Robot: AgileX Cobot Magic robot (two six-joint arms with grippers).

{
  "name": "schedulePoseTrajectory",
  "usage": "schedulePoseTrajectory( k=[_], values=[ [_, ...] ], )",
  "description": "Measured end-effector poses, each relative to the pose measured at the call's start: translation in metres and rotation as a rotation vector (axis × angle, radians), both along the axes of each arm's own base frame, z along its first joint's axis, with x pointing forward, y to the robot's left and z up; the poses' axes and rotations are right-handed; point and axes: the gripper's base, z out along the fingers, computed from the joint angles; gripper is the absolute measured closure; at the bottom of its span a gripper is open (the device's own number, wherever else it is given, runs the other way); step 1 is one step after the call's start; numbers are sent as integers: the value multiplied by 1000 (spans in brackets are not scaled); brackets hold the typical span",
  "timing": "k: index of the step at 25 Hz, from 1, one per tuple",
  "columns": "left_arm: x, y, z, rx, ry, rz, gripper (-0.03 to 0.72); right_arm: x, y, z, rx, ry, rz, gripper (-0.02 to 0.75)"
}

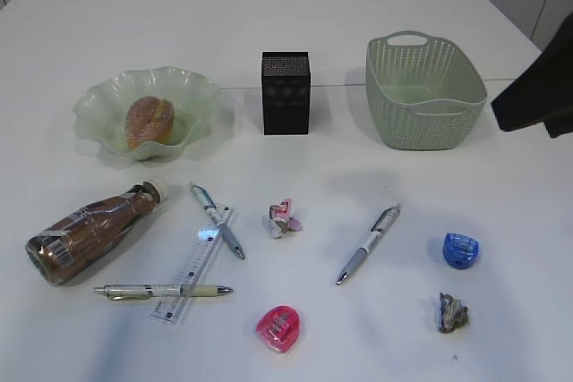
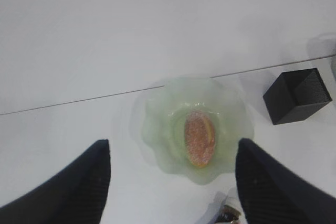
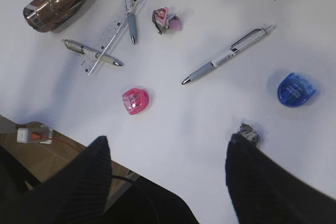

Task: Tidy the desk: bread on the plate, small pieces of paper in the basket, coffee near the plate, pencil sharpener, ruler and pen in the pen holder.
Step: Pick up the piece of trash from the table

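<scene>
Bottom edge, ext view: pink sharpener (image 1: 277,327) lower centre; crumpled paper (image 1: 452,312) lower right, apart from everything.
Blue sharpener (image 1: 461,250): right side, just above that paper.
Pens: one (image 1: 163,291) lies horizontal lower left, crossing the ruler's low end; 2nd (image 1: 216,220) crosses its top end, diagonal; 3rd (image 1: 369,244) alone mid-right, tip pointing lower left, long axis lower left–upper right.
Ruler (image 1: 193,265): flat, long axis lower left–upper right, pinned under 2 pens.
Coffee (image 1: 89,232): on its side far left, cap toward upper right, base lower left; below the plate but not upright.
2nd paper (image 1: 281,219): centre, pinkish wad.
Plate (image 1: 201,96): upper left; bread (image 1: 149,122) already in it, tilted, long axis near vertical in frame.
Pen holder (image 1: 286,93): upper centre, upright. Basket (image 1: 425,91): upper right, looks empty.
Left gripper (image 2: 170,182): high above the plate, jaws spread wide, nothing betw them.
Right gripper (image 3: 168,179): jaws apart, empty, hovering over lower right of desk (image 1: 501,212); wad (image 3: 250,132) by its right finger.
Step (judgement): bread done; next likely R arm on the near wad → basket.
How: drop straight down, centre wad betw fingers, close fully since it's small and squashy; lift clear before swinging to the basket. Later, clear pens off ruler first.
</scene>
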Motion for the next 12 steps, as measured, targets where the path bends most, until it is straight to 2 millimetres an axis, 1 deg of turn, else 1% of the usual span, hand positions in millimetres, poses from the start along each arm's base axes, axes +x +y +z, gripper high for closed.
schedulePoseTrajectory(
  k=[2,4,6,7,8,10,12],
  values=[
    [-25,5,9,31,-14,18,174,2,1,0,8,0,8,208],
    [-47,9,10,59,-4,35,178,8,4,-1,28,-5,33,225],
    [-67,13,3,86,28,49,179,11,9,-1,34,-10,56,230],
    [-73,14,-4,96,54,52,179,12,9,1,35,-21,55,230],
    [-81,16,-8,108,66,58,179,16,19,-3,39,-10,92,231],
    [-93,19,-19,129,105,65,180,18,28,-5,38,-17,118,232],
    [-101,20,-28,138,132,67,180,24,44,-9,39,-20,165,232]
  ],
)
